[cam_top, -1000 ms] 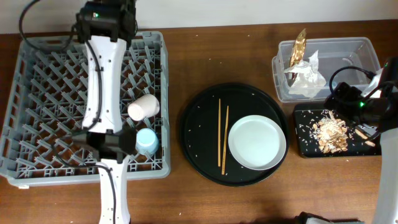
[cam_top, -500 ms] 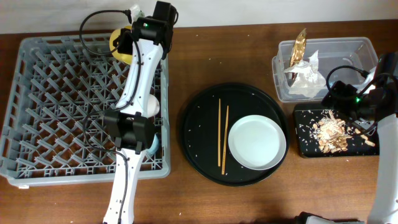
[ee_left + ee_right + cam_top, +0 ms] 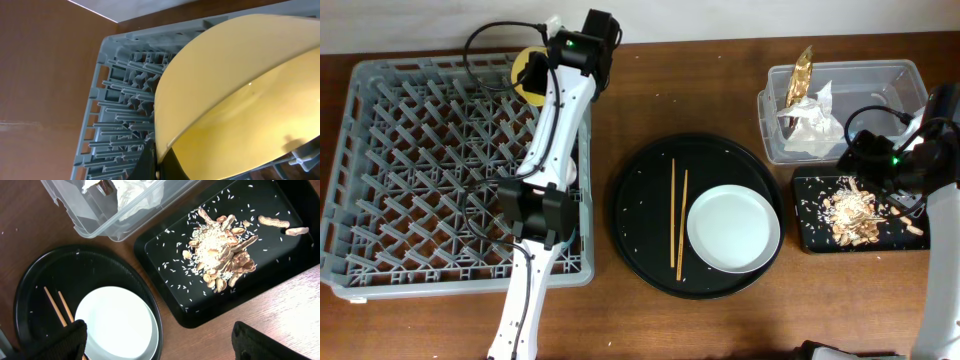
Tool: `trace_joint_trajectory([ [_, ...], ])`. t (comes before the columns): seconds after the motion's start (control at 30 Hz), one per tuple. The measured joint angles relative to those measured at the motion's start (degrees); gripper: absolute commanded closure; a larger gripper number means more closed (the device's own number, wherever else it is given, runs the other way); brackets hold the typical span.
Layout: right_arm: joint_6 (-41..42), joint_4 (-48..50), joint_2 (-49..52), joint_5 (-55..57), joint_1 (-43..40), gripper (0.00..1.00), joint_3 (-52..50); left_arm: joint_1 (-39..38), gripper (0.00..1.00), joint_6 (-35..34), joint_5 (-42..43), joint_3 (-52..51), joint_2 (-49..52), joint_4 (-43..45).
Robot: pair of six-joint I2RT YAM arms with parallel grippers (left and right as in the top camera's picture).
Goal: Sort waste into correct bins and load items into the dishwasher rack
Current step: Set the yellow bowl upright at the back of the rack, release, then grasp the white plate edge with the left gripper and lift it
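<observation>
Still waiting, nearest: white plate (image 3: 733,230) and chopsticks (image 3: 677,215), lying on round black tray (image 3: 640,200).
Right gripper (image 3: 165,342): hanging wide apart, empty, over black tray (image 3: 815,238) carrying food scraps (image 3: 848,210).
Clear tub (image 3: 898,95): containing napkins (image 3: 810,122) and foil wrapper (image 3: 802,72).
Farthest: left gripper (image 3: 157,162) clamping yellow bowl (image 3: 235,90) over far edge of dishwasher rack (image 3: 400,160).

A large round black tray (image 3: 640,195) (shallow-rimmed) rests on the brown wooden table (image 3: 680,80).
</observation>
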Motion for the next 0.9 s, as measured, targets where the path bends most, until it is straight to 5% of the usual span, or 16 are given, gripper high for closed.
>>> trace_joint_trajectory([
  [0.07,0.0,0.2,0.0,0.0,0.0,0.06,0.0,-2.0,0.61,-0.4,-0.3,0.0,0.3,-5.5],
  [0.17,0.0,0.2,0.0,0.0,0.0,0.06,0.0,-6.0,0.37,3.0,4.2,-0.4,1.1,-7.5],
  [0.4,0.0,0.1,0.0,0.0,0.0,0.04,0.0,-9.0,0.27,8.6,19.0,-0.8,0.7,-7.6],
  [0.53,-2.6,-3.5,0.0,-6.9,0.0,0.08,0.0,-8.6,0.26,17.6,49.5,-1.2,-17.4,-7.5],
  [0.63,-4.1,-4.8,0.0,-8.0,1.6,0.08,0.0,-8.7,0.31,19.1,65.5,-1.0,-21.9,-7.5],
  [0.73,-4.3,-4.8,0.0,-8.5,1.8,0.08,0.0,-10.3,0.32,19.4,73.8,-10.2,-21.7,-5.9],
  [0.9,-4.3,-5.0,0.0,-8.5,1.8,0.08,0.0,-21.7,0.39,22.0,78.0,-37.9,-21.0,12.7],
])
